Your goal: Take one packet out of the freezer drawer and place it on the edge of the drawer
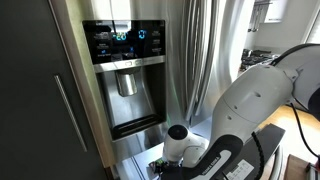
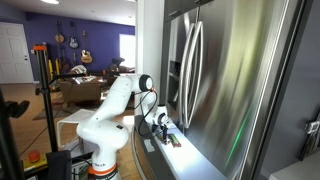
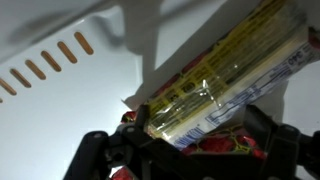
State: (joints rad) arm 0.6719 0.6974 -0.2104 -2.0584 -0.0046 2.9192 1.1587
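Observation:
In the wrist view my gripper (image 3: 200,135) has its two dark fingers on either side of the lower end of the packet (image 3: 220,75). The packet is an oblong olive-yellow one with dark print under clear film. It runs up to the right, and the fingers are still wide open. Behind it is the pale white inside of the freezer drawer (image 3: 70,110) with a row of slots. In both exterior views the gripper (image 2: 160,127) (image 1: 165,162) is low over the open drawer (image 2: 190,152) at the fridge's foot. The drawer's front rim shows in both.
Red printed packets (image 3: 225,148) lie under the jaws in the drawer. A green packet (image 2: 173,141) shows by the gripper. The black water-dispenser recess (image 1: 128,80) is above, on the steel fridge door (image 2: 230,80). A living room lies behind the arm.

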